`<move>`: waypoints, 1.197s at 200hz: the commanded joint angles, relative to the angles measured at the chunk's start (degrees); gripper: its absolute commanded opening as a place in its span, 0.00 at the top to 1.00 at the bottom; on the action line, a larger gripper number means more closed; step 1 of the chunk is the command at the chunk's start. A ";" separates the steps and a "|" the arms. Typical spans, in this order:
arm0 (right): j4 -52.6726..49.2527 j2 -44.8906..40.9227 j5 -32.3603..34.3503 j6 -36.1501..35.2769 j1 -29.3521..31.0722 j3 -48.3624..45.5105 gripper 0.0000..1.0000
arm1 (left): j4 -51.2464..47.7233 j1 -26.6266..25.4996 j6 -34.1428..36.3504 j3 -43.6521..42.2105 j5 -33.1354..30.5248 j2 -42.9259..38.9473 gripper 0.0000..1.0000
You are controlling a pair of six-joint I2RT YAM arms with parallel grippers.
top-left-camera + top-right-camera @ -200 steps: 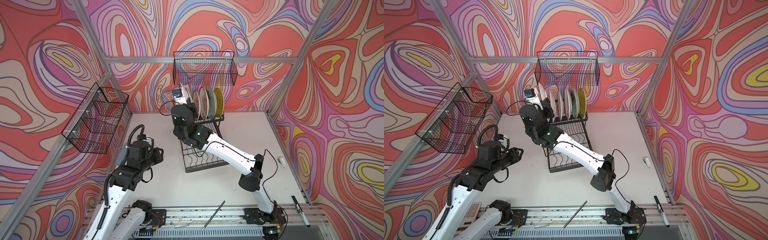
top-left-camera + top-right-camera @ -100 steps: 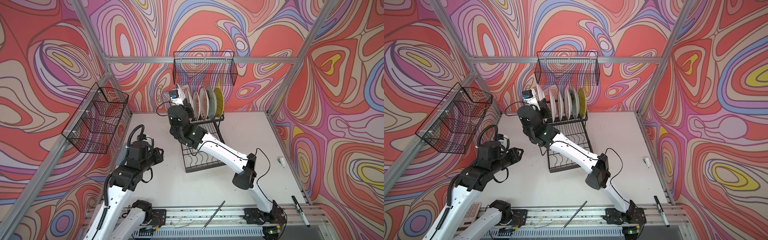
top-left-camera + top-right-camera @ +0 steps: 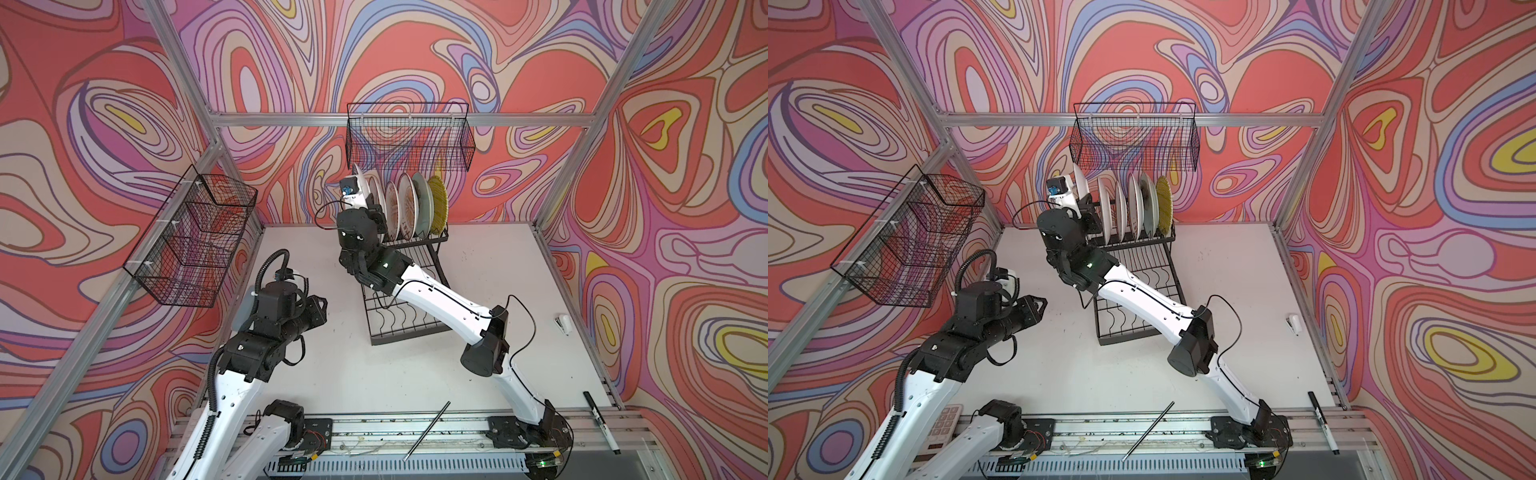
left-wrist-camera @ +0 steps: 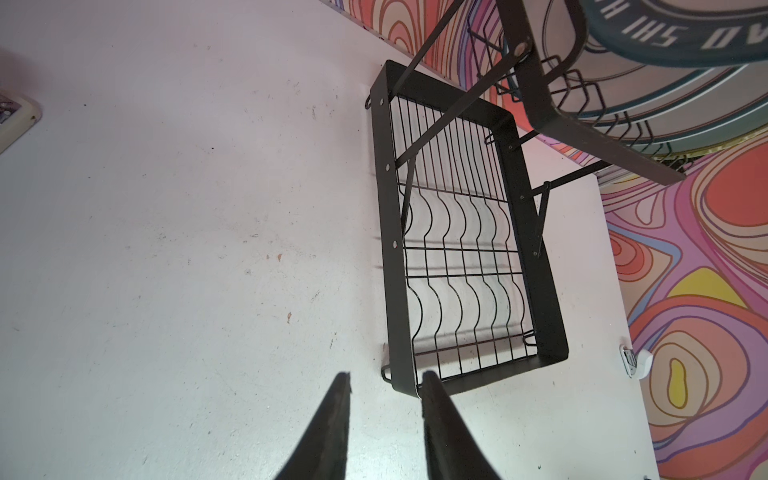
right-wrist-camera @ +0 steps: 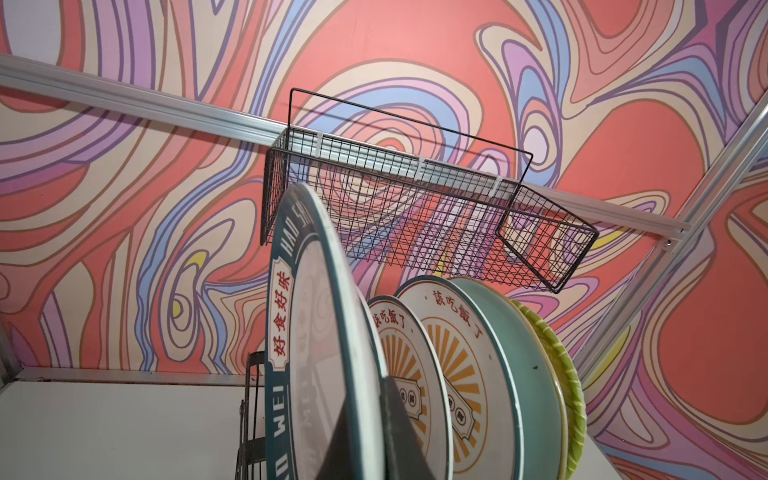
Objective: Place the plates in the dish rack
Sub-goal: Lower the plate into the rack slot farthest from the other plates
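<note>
right gripper (image 5: 365,415) stayed clenched on lettered-rim plate (image 5: 299,332), which I nudged toward 9 o'clock above upper tier of dish rack (image 3: 407,336) | five plates (image 3: 406,208) stood slotted, so this was last | left gripper (image 4: 384,382) parted, empty, at 8 o'clock

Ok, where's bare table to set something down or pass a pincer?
Widest: white tabletop between the black wire dish rack and the right wall, a small white object at its edge. Also the front strip between left arm and right arm. Crowded: the rack's upper tier, packed with plates, right pincer shut on the dark lettered-rim plate.
</note>
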 commanded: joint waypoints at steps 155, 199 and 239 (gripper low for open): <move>4.13 3.77 -0.79 2.71 -1.62 1.61 1.00 | 0.33 -0.32 1.32 0.50 0.83 1.72 0.67; 3.59 4.56 -0.93 3.26 -1.99 1.64 1.00 | 0.59 -0.30 1.33 0.40 1.14 1.89 0.67; 3.85 5.31 -0.37 3.08 -2.12 1.78 1.00 | 1.18 -0.33 1.16 -0.02 1.29 2.07 0.67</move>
